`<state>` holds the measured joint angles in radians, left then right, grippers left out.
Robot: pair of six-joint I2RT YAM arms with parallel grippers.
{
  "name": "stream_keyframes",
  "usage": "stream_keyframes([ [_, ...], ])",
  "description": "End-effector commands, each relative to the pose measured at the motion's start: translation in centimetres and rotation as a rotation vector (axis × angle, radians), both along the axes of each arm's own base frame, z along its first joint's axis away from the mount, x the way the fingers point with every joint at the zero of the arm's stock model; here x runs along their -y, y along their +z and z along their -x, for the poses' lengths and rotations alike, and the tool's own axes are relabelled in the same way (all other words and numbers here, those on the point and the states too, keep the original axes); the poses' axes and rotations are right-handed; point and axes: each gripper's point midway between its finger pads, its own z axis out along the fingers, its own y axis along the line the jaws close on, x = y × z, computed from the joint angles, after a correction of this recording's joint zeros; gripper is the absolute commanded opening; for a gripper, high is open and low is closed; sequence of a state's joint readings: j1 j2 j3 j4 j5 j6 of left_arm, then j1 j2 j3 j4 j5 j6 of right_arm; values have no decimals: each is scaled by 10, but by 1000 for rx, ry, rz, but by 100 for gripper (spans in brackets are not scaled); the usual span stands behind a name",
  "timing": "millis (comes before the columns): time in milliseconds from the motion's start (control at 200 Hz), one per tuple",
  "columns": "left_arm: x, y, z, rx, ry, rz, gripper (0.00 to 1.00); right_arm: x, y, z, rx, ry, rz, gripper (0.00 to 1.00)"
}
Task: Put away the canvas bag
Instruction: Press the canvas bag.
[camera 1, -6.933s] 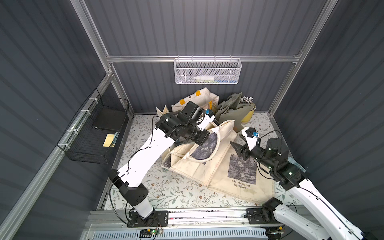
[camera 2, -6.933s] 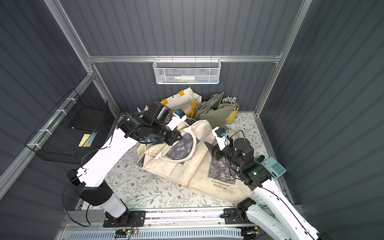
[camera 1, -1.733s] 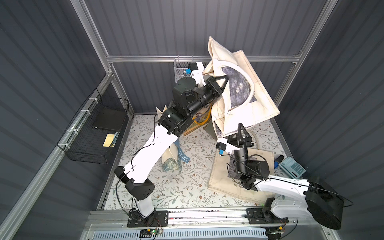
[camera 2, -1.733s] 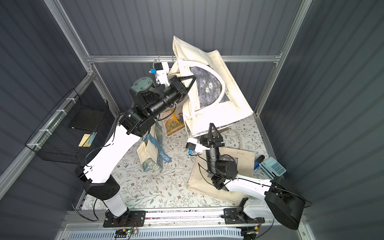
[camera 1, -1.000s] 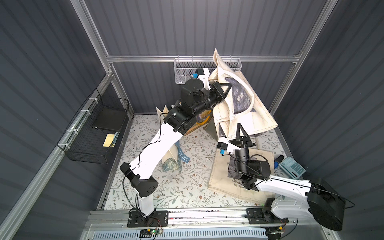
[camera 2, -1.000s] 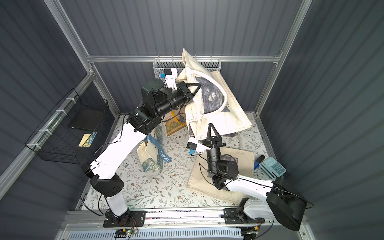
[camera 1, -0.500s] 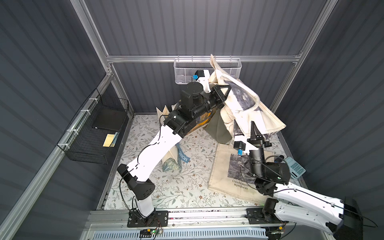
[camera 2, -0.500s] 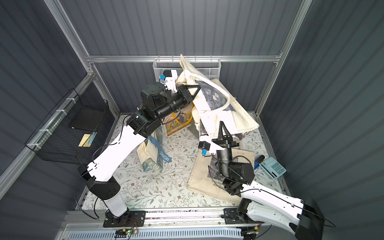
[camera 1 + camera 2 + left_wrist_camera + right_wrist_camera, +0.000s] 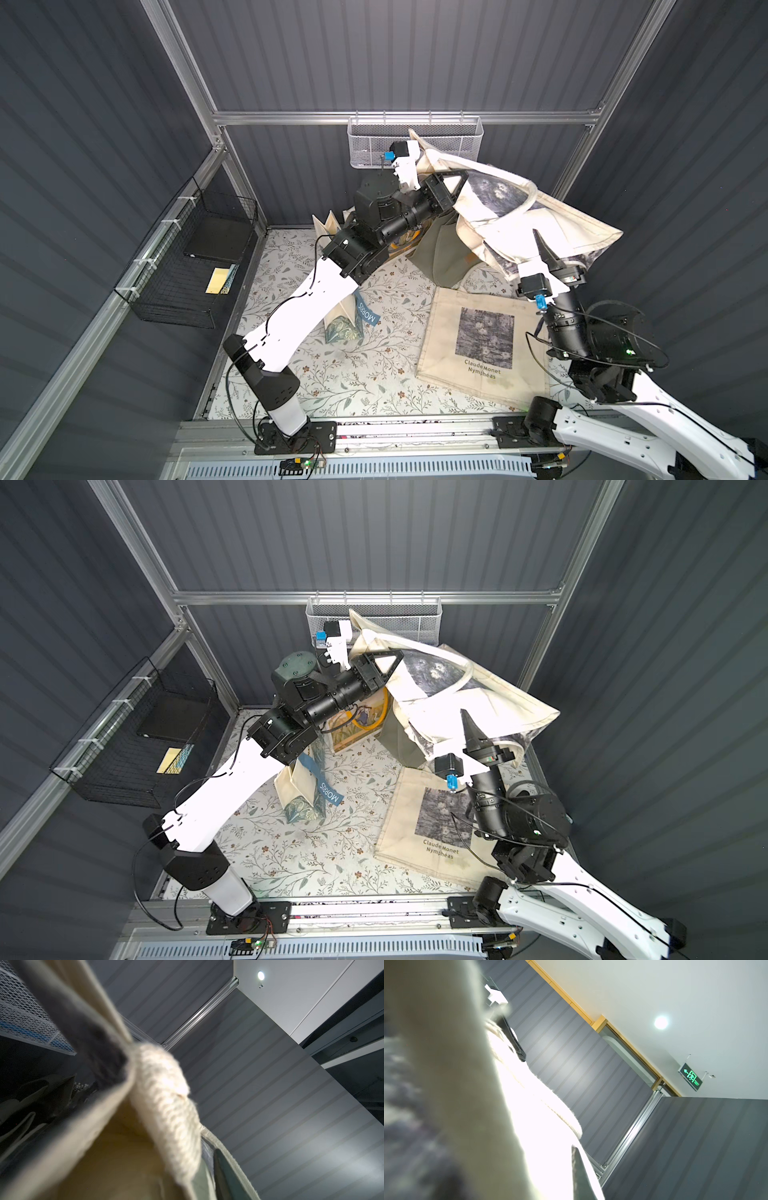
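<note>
While the canvas bag (image 9: 540, 208) (image 9: 478, 696) hangs in the air above the tabletop's (image 9: 353, 374) 1 o'clock area, it spans both grippers.

- Left gripper (image 9: 457, 183) (image 9: 392, 658): at 12 o'clock, just below the wire basket (image 9: 365, 141) on the back wall. The bag's top edge and handle are draped over it. Cloth hides the jaws, so I cannot tell how far it is open.
- Right gripper (image 9: 537, 237) (image 9: 466, 721): at 3 o'clock, pointing up, closed tight on the bag's lower hem.
- Printed bag (image 9: 482, 336): flat on the tabletop at 5 o'clock, apart from the raised one.
</note>
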<state>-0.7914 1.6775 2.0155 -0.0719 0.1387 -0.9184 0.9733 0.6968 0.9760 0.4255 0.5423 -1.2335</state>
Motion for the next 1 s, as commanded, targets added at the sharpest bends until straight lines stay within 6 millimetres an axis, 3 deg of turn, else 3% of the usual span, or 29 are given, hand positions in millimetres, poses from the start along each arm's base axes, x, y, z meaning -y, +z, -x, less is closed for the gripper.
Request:
stream_keyframes([
  [0,-10,2,-3,48,37,13,56,12,51,33,56,202,-171,0],
  [100,-8,-4,-1,57,16,46,71,21,72,39,41,236,-234,0],
  [385,-4,4,19,208,-49,-24,88,53,118,34,-24,177,-393,0],
  [470,-8,5,25,316,-25,-68,99,56,124,27,-74,144,-412,0],
  [725,-13,-20,33,425,-5,-153,99,59,142,12,-227,98,-463,0],
  [775,-15,-29,31,402,8,-186,99,55,139,7,-260,77,-442,0],
  [886,-17,-55,44,457,-33,-257,99,47,129,-7,-321,18,-425,0],
  [996,-30,-76,61,547,-25,-334,99,47,126,-9,-334,14,-455,0],
])
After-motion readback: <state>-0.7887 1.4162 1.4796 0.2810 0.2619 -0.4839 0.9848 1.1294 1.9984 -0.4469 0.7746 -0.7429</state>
